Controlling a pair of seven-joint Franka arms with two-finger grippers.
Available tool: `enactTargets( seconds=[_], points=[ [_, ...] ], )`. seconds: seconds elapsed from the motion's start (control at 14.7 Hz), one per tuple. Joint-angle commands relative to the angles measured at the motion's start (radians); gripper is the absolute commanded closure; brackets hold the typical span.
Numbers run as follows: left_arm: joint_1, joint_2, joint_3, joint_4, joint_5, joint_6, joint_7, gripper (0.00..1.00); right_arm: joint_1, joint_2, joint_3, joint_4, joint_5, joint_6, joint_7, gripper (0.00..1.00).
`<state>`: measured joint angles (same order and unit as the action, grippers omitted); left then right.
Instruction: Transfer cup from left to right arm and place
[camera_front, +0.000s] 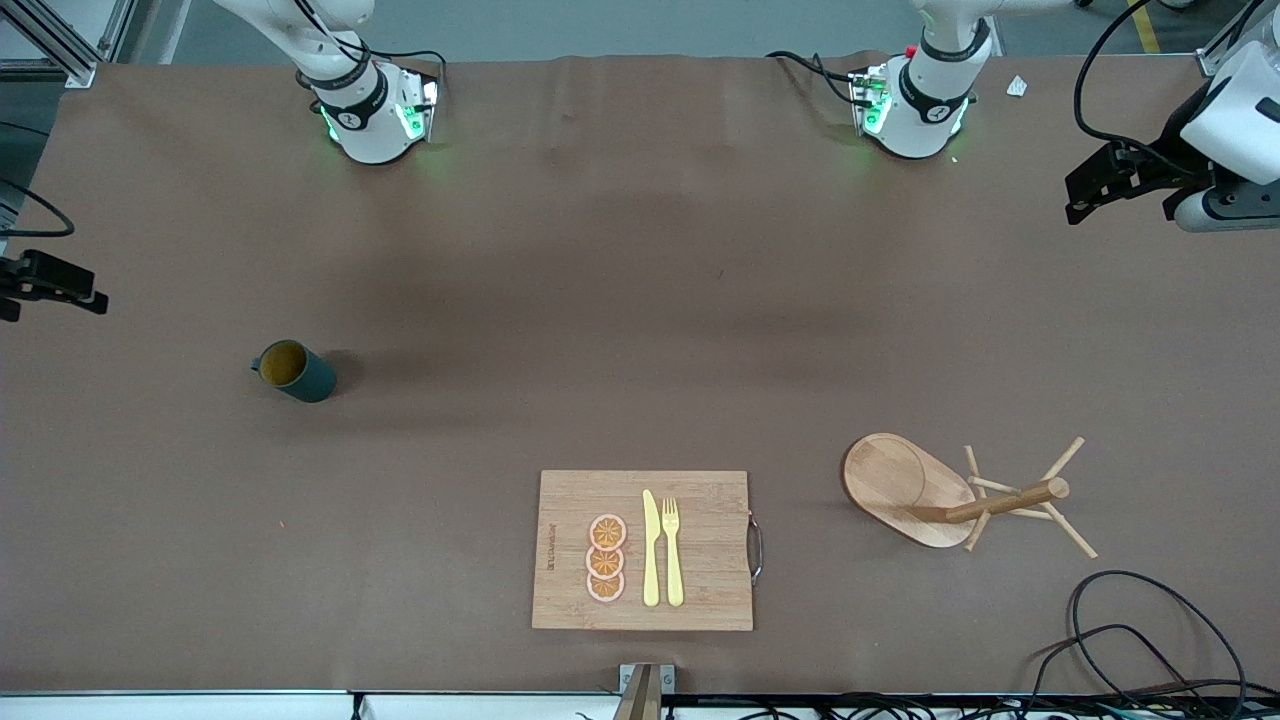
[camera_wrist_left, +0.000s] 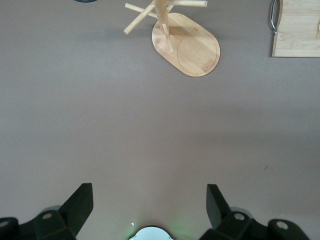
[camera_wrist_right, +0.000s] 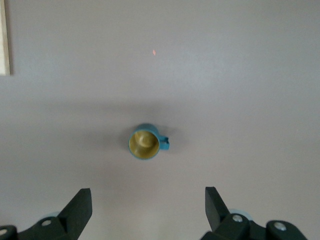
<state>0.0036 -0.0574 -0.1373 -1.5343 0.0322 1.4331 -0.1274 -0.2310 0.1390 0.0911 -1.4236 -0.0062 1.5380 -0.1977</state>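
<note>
The dark teal cup stands upright on the brown table toward the right arm's end, its yellowish inside showing. In the right wrist view the cup lies well below my right gripper, which is open and empty with its jaws wide apart. In the front view the right gripper is up in the air at the right arm's end of the table. My left gripper is raised at the left arm's end, and the left wrist view shows the left gripper open and empty over bare table.
A wooden peg rack on an oval base stands toward the left arm's end, also in the left wrist view. A wooden cutting board with orange slices, a yellow knife and fork lies near the front camera. Black cables lie at the near corner.
</note>
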Motion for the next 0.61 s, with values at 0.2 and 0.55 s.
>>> enactTargets(
  seconds=[0.2, 0.55],
  points=[
    [0.012, -0.009, 0.004, 0.003, -0.017, 0.020, 0.037, 0.00, 0.058, -0.041, 0.012, 0.022, 0.002, -0.021, 0.188, 0.00],
    [0.007, 0.001, 0.004, 0.017, -0.018, 0.020, 0.019, 0.00, 0.104, -0.085, 0.009, -0.035, 0.000, -0.004, 0.195, 0.00]
  ],
)
